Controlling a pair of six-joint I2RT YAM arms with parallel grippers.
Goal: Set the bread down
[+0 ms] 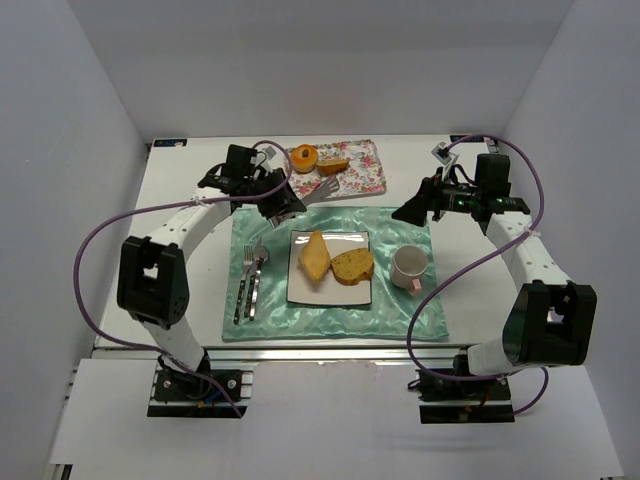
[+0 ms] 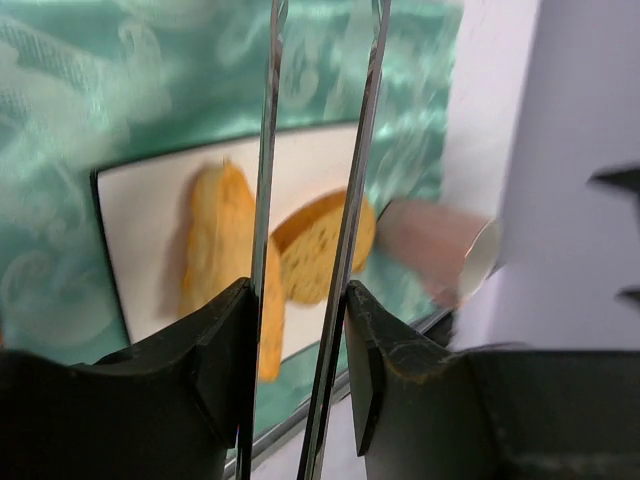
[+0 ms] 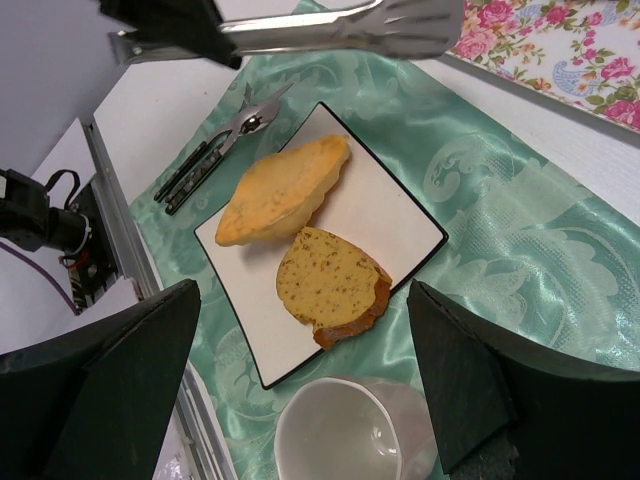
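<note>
**Q:** Where is the bread (image 1: 314,257) located?

**A:** Two pieces are laid on the plate (image 1: 330,292). The pale wedge (image 3: 285,188) is placed to the left. The browner slice (image 3: 330,285) is placed to its right, and their edges are seen meeting. The third piece (image 1: 335,165) is found on the tray (image 1: 365,172), just beside the bun (image 1: 303,157).

**Q:** How is the plate positioned?

**A:** It is set on the mat (image 1: 400,310), between the cutlery (image 1: 246,285) on the left and the cup (image 1: 410,267) on the right. The tray is placed beyond the mat's far edge.

**Q:** What is the condition of the left gripper (image 1: 284,203)?

**A:** It is clamped on the tongs (image 1: 318,189). In the left wrist view both metal arms are pressed between the fingers (image 2: 215,365) and are seen slightly apart. The gripper is held above the mat's far left corner, between tray and plate. The tong tips are directed rightward, near the tray's near edge.

**Q:** And the right gripper (image 1: 408,213)?

**A:** Its jaws are spread wide and nothing is grasped. It is held above the mat's far right corner, beyond the cup, well apart from the bread.
</note>
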